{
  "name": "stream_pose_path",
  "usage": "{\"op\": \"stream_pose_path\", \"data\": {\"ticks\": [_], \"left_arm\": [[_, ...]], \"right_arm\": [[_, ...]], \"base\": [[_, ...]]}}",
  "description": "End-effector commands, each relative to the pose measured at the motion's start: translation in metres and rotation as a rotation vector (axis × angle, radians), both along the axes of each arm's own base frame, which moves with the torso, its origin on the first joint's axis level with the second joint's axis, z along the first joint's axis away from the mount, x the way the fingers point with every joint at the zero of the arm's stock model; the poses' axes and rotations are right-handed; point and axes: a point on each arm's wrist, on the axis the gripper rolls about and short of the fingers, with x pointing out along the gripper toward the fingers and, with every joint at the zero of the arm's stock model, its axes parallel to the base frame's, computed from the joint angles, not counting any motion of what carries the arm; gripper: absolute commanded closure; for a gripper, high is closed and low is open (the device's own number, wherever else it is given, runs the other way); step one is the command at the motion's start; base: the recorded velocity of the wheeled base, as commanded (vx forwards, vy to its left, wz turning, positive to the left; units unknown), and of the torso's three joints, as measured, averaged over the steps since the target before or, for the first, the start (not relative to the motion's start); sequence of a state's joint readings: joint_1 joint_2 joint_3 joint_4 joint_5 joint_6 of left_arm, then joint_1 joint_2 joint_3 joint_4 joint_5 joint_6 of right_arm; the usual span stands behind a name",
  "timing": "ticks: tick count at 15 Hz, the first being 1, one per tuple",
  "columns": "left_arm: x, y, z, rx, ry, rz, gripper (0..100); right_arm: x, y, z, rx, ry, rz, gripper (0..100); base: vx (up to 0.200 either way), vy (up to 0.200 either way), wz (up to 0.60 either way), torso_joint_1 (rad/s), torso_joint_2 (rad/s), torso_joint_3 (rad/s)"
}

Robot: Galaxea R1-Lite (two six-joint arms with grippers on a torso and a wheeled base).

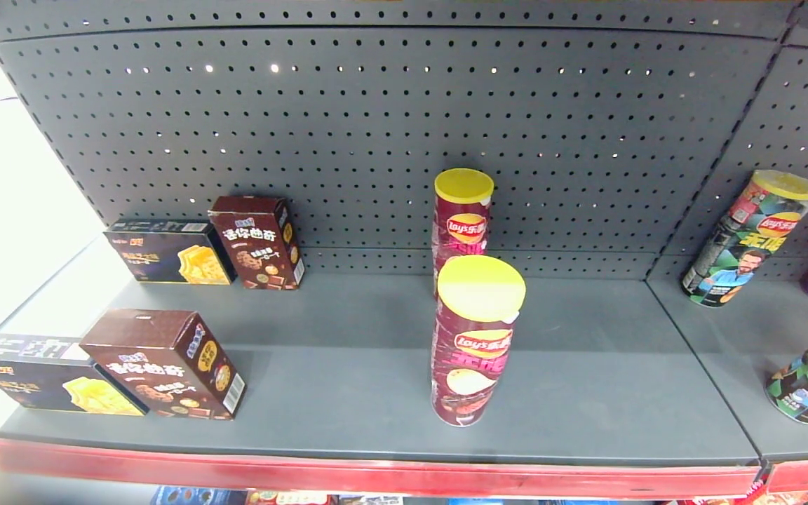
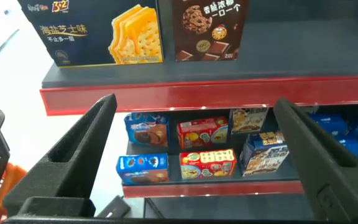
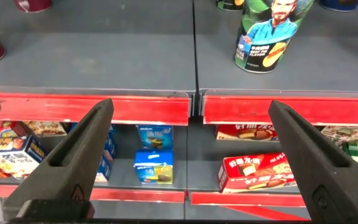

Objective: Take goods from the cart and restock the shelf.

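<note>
Before the red lip (image 2: 197,93) of the shelf (image 1: 586,379), the left gripper (image 2: 194,109) and right gripper (image 3: 190,107) both gape wide, holding nothing. On the shelf a front chip can (image 1: 473,351) stands upright, a rear chip can (image 1: 461,217) behind it. The likely risk is that an arm bringing new stock over the lip clips the tall front can and topples it.

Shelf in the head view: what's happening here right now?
Nothing is being held. The left claw and right claw are both open and empty, facing the red front edge of the shelf. On it, one maroon chip can stands in front of another, with four snack boxes to their left.
</note>
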State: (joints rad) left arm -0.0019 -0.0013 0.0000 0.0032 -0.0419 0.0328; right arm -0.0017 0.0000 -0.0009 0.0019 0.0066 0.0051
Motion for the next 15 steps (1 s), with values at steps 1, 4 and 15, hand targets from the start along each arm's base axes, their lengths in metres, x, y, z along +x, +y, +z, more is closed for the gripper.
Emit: {"op": "stream_pose_path", "data": {"ticks": [1,4,15], "left_arm": [[0.0001,0.0,0.0,0.001,0.001,-0.002,0],[0.0001,0.0001,0.0,-0.013,0.002,0.007,0],[0.0001,0.0002,0.0,-0.014,0.002,0.009,0]], "right_arm": [[-0.0001,0.0,0.0001,-0.001,0.0,0.001,0],[0.0001,0.0,0.0,0.001,-0.001,0.0,0],[0.0001,0.0,0.0001,-0.001,-0.003,-0.002,0]], "base": [[-0.2,0.0,0.0,-0.002,0.0,0.007],[-0.067,0.0,0.0,0.001,0.0,0.001],[0.0,0.0,-0.11,-0.001,0.0,0.0]]}}
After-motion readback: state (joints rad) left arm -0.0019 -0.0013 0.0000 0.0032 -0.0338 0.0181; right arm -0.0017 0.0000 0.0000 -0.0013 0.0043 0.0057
